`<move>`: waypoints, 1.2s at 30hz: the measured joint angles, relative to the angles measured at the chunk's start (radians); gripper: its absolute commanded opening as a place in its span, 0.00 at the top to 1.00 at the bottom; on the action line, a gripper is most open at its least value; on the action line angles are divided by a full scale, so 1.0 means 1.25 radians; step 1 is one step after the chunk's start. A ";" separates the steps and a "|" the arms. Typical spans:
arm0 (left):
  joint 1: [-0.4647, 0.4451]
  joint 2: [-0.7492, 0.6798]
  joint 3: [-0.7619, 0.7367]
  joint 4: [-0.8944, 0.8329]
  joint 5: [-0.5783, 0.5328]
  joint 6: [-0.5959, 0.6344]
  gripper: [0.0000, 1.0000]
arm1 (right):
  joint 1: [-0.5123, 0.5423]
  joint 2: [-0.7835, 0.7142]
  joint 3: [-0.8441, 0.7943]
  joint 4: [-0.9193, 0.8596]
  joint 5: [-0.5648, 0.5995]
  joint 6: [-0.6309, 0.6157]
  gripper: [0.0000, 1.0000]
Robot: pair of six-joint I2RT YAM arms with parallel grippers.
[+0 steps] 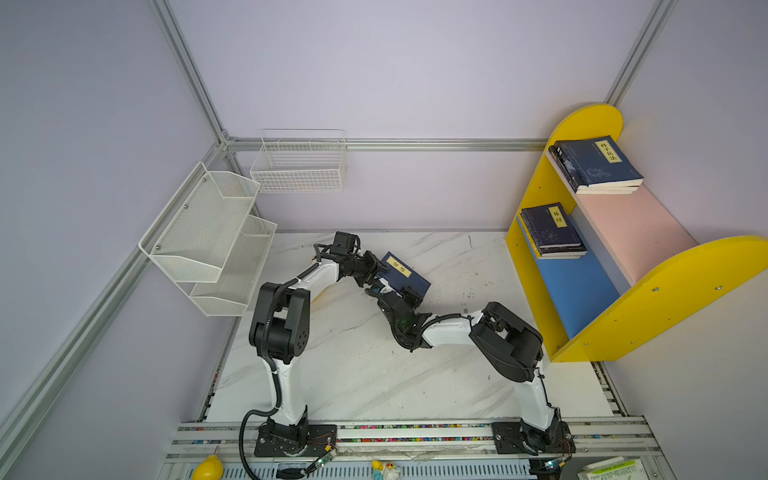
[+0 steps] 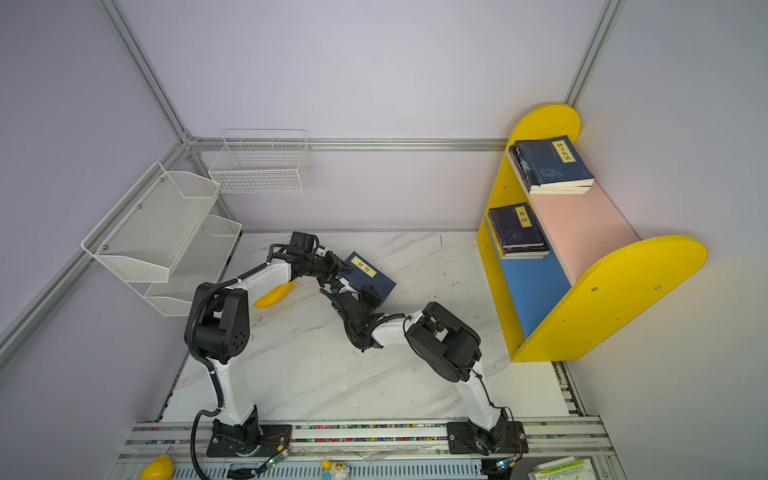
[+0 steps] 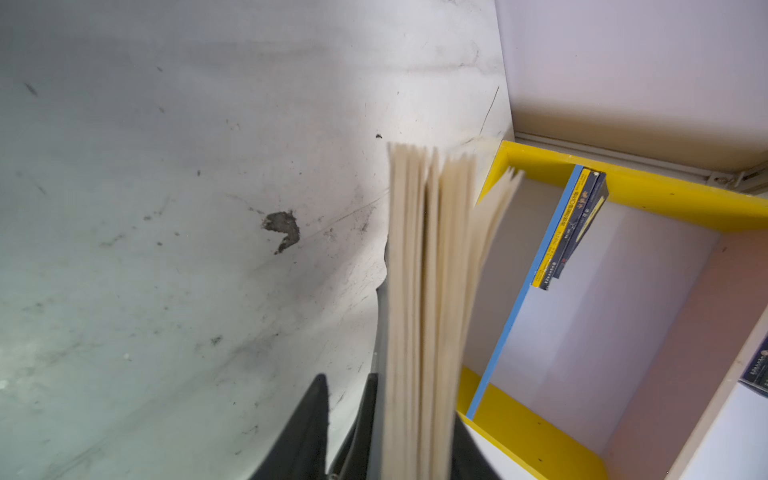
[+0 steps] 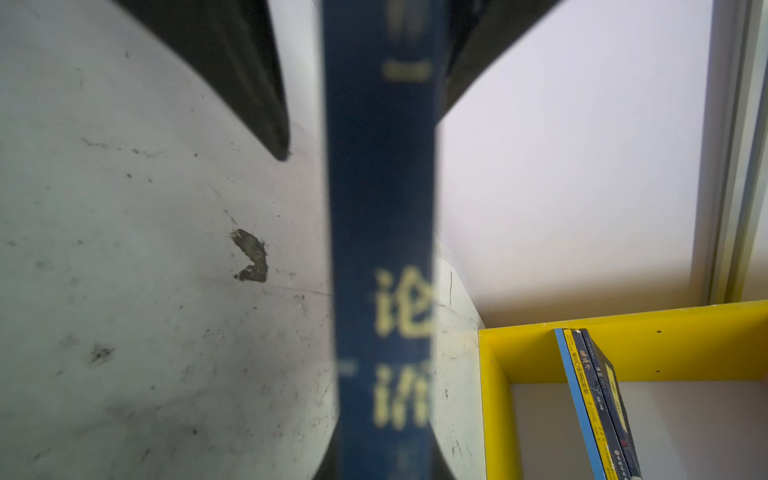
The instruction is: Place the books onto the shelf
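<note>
A navy book (image 1: 409,276) with a yellow label hangs tilted over the middle of the table. My right gripper (image 1: 401,291) is shut on its spine (image 4: 382,249). My left gripper (image 1: 374,270) stands open and narrow round the page end (image 3: 424,291): one finger lies against the book, the other finger (image 4: 249,83) keeps a small gap. The shelf (image 1: 590,124) stands at the right. Dark books (image 1: 598,164) lie stacked at the back of its pink upper board (image 1: 631,232). More books (image 1: 550,230) lie stacked on the blue lower board (image 1: 577,291).
A yellow banana (image 2: 274,295) lies on the table under my left forearm. A white mesh tiered rack (image 1: 208,232) and a white wire basket (image 1: 299,166) hang on the left and back walls. The shelf's near yellow side panel (image 1: 665,299) juts toward the right arm.
</note>
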 measured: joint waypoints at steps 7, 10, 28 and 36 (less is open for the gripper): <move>0.000 0.003 0.000 0.027 0.020 -0.002 1.00 | 0.002 0.015 0.006 0.032 0.026 0.007 0.87; 0.000 0.003 0.000 0.036 0.024 -0.003 1.00 | 0.003 0.015 0.013 0.012 0.028 0.033 0.77; 0.107 0.027 0.104 0.099 -0.029 0.004 1.00 | -0.076 -0.218 0.050 -0.431 -0.567 0.602 0.19; 0.109 0.025 0.128 0.162 0.031 0.043 1.00 | -0.372 -0.334 -0.107 -0.236 -0.992 0.926 0.11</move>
